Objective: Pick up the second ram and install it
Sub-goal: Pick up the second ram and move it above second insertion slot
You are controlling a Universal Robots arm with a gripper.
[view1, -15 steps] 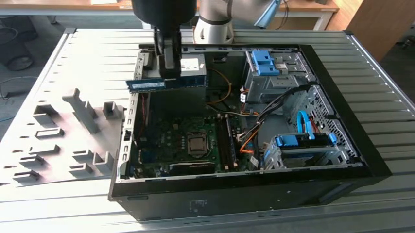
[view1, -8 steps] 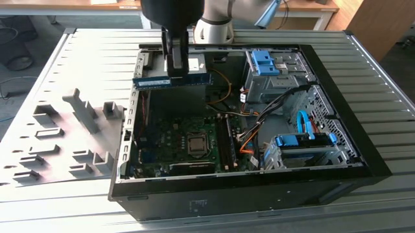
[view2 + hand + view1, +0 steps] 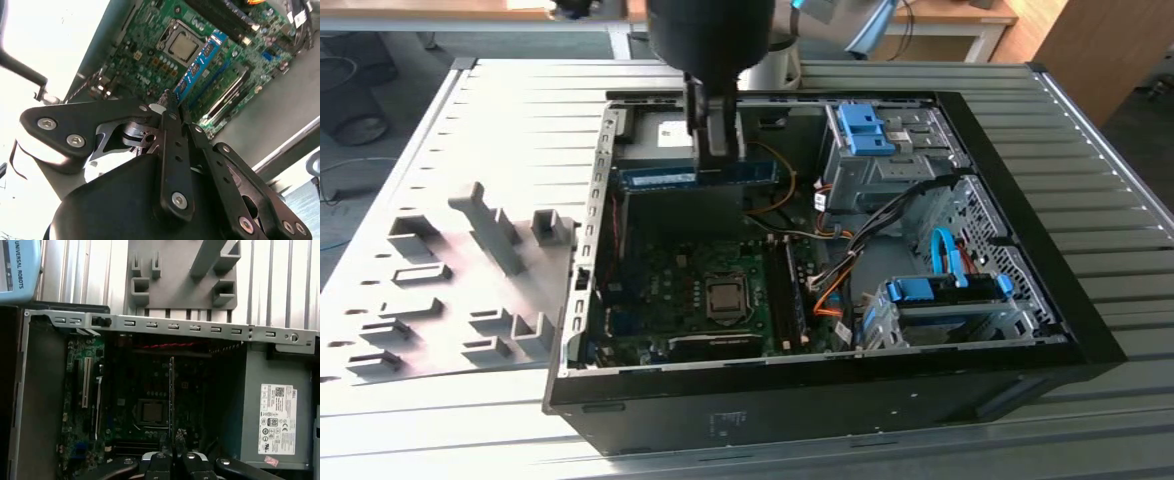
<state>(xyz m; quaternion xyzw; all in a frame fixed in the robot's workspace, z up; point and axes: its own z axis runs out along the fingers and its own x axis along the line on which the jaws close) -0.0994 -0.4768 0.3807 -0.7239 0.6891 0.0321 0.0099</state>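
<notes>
Ribbed table (image 3: 494,110) bears the open case (image 3: 1027,215). Ram (image 3: 667,178) hangs level above the motherboard (image 3: 680,290), pinched mid-length by the gripper (image 3: 715,152). Risk: any tilt or offset over the slots (image 3: 781,295) would jam it.

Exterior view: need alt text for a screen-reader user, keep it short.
A robot gripper holds the second ram, a blue-green stick lying level, over an open computer case whose motherboard is exposed. The case lies on a ribbed metal table, with a grey holder tray beside it on the exterior view's left.
</notes>
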